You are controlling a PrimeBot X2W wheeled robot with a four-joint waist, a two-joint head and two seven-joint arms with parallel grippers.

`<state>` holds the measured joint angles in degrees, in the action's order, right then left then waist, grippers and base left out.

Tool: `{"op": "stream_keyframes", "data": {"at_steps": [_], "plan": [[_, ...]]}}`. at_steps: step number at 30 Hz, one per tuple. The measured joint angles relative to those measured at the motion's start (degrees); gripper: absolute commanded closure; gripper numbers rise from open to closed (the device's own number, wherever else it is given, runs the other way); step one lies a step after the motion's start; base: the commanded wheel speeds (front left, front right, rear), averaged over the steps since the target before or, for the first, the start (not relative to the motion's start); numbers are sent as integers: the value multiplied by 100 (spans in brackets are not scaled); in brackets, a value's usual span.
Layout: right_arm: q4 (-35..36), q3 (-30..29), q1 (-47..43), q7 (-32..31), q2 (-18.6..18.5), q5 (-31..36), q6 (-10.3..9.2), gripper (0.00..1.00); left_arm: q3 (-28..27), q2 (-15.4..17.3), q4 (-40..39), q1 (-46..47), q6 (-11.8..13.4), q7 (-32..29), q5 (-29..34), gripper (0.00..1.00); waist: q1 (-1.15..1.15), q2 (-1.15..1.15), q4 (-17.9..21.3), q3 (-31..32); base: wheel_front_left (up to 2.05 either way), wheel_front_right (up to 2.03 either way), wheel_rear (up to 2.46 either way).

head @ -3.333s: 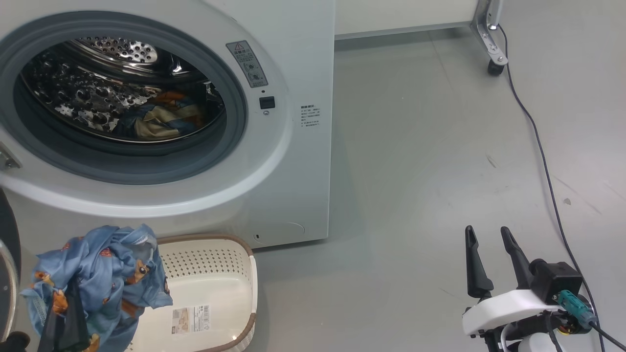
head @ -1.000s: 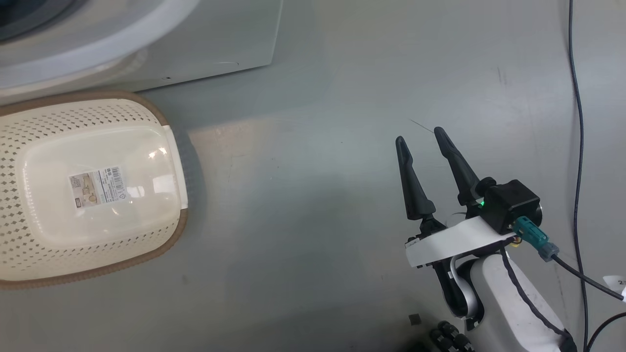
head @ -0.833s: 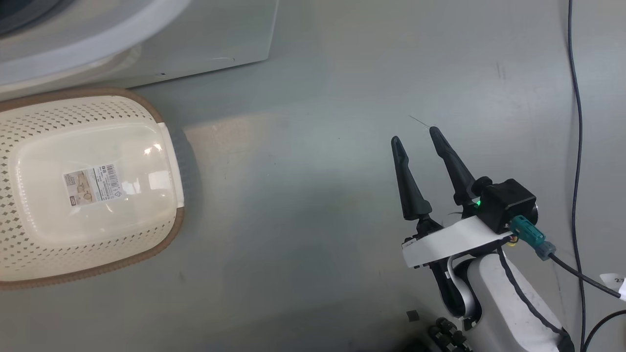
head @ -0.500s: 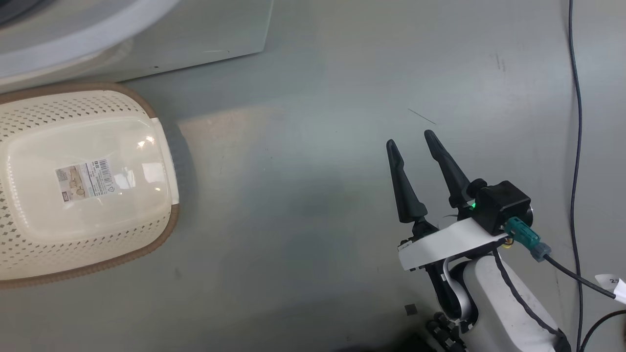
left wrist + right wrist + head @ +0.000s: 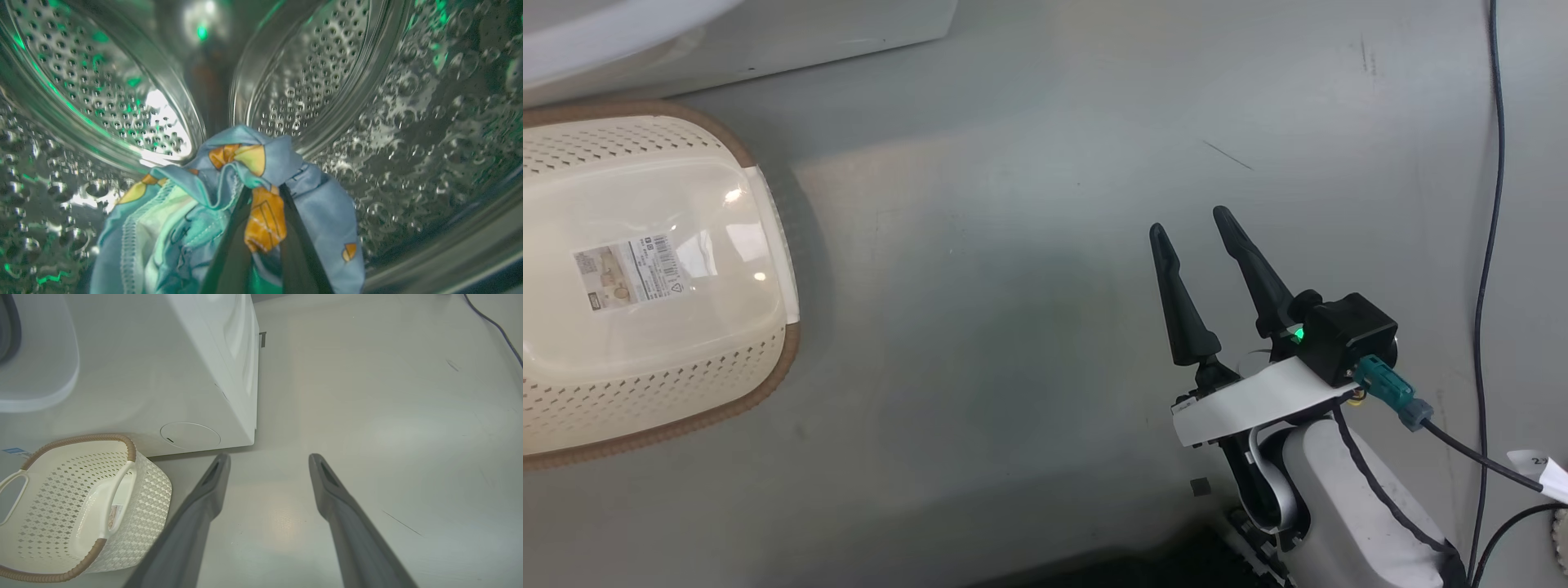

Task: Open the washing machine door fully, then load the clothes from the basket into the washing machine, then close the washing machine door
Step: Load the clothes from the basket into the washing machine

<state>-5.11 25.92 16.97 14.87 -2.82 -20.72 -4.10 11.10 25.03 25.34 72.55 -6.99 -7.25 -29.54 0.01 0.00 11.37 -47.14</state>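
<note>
Left gripper point(image 5: 263, 192): fingers nearly closed, pinching the blue garment point(image 5: 314, 212) with orange prints.
Garment: a few seconds ago it hung from this gripper above the basket, outside the machine; it is now inside the perforated steel drum point(image 5: 408, 122), draped over the fingers.
Right gripper point(image 5: 1188, 224): fingers spread wide as before, holding nothing, over the grey floor, well apart from the basket.
Basket point(image 5: 768, 367): on the floor just before the washing machine point(image 5: 849, 33), label sticker point(image 5: 625, 273) showing on its floor.
Head camera: tilted downward since earlier; the basket's leftward drift is the view's.
</note>
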Motion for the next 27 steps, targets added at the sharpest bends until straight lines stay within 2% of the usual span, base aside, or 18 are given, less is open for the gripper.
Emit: {"op": "stream_keyframes", "data": {"at_steps": [4,15,21,22,23,27], "plan": [[14,47,47,0,-1,-47,-5,0,114,205,-237,327,0,489,196,100,0,0,38,-122,0,0,0],[26,98,143,0,-1,-157,-58,0,560,422,-556,649,1,2036,623,100,0,0,97,-257,0,0,0],[24,124,219,0,-1,-156,-99,0,555,415,-11,631,0,2037,526,100,0,0,85,-263,0,0,0],[22,129,220,0,-1,-156,-99,0,516,400,130,619,0,1986,410,64,0,0,81,-260,0,0,0],[12,134,221,0,-2,-156,-100,0,510,394,247,594,0,1961,364,0,0,0,77,-257,0,0,0],[-42,148,225,0,-2,-157,-100,0,508,361,526,535,0,1903,328,0,0,0,56,-235,0,0,0]]}}
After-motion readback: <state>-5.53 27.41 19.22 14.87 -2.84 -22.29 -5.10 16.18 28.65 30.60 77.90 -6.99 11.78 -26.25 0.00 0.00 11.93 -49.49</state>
